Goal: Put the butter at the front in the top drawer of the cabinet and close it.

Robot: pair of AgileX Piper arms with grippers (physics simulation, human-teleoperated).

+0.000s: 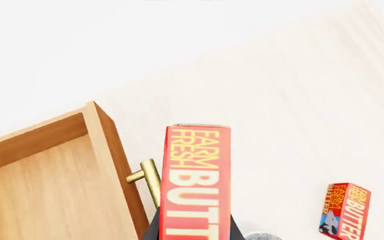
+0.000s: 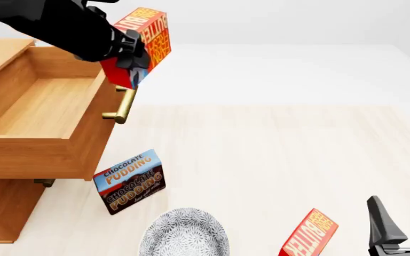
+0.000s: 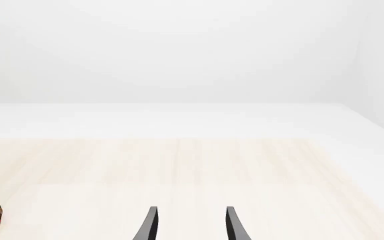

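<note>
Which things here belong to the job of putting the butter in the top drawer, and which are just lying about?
Part of the job:
- butter, held up by the left gripper
- top drawer, pulled open
- cabinet

Just lying about:
- second butter carton, on the table
- chocolate pudding box
- grey patterned bowl
- right gripper, open and idle

Illumination is bright, even and diffuse in all three views; no single source is identifiable. The pale table [image 2: 276, 160] and backdrop approach overexposure, the far edge washing out toward 12 o'clock. Shadows are faint and soft, the darkest lying under the top drawer [image 2: 41, 133] at 8 o'clock in the front view. No glare spots. Rendering is sharp overall, without motion blur or edge distortion.
</note>
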